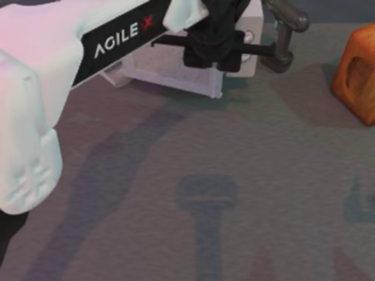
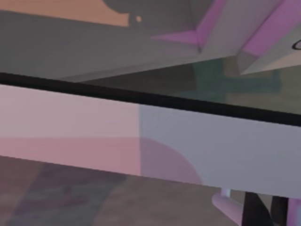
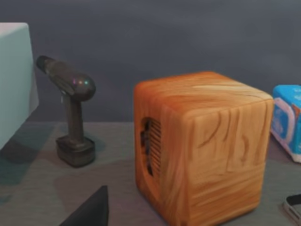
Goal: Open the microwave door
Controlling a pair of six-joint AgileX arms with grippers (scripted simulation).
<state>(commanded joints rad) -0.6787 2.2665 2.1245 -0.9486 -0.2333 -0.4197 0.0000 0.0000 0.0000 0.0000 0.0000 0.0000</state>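
White microwave (image 1: 176, 67) sits top centre of frame, its door (image 1: 170, 76) swung ajar. Left gripper (image 1: 212, 50) at door edge; can't tell its grip. Right arm out of view.

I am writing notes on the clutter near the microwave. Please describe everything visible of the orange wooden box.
The orange wooden box is a cube with rounded edges and painted wood grain. One side has a rounded opening with dark slats inside. It stands upright on the table, at the right edge of the top view. A dark drill stands apart on one side of it and a blue packet on the other. Nothing touches it.
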